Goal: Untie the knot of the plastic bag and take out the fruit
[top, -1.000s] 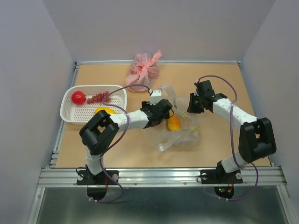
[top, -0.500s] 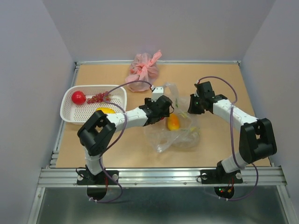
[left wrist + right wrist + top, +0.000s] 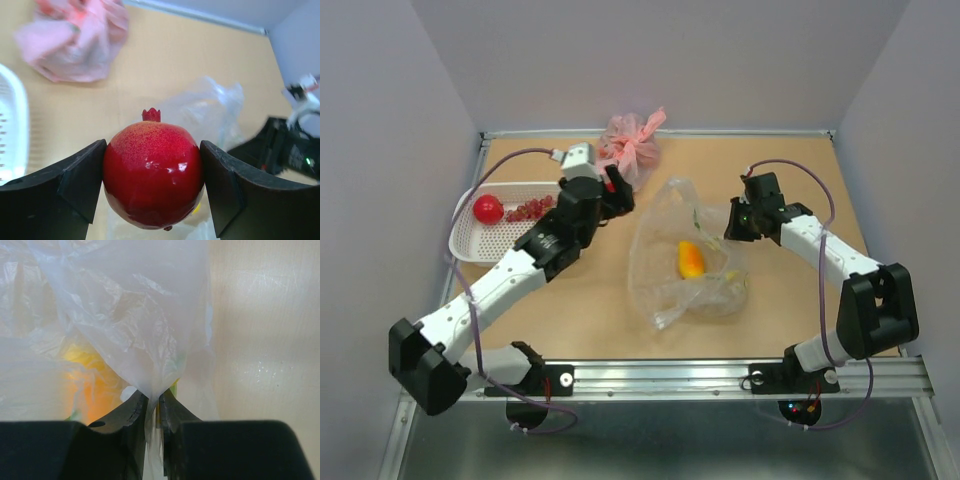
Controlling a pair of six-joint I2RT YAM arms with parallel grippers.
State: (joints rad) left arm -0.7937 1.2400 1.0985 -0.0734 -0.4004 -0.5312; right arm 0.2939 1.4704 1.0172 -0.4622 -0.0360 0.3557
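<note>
My left gripper (image 3: 613, 188) is shut on a round red fruit (image 3: 151, 180) with a small crown, held in the air between the white basket (image 3: 467, 251) and the pink bag. The clear plastic bag (image 3: 665, 225) lies crumpled at mid-table with an orange oblong fruit (image 3: 690, 260) inside. My right gripper (image 3: 152, 401) is shut on a bunched edge of that bag at its right side. No knot shows on the clear bag. The basket holds another red fruit (image 3: 488, 208) and a small grape bunch (image 3: 530, 210).
A pink tied bag (image 3: 628, 145) sits at the back of the table, just behind my left gripper. The basket stands at the left edge. Grey walls close in the back and both sides.
My left arm has swung away from the clear bag, to the left and back towards the basket, carrying the red fruit. The right gripper has kept its hold on the bag.
</note>
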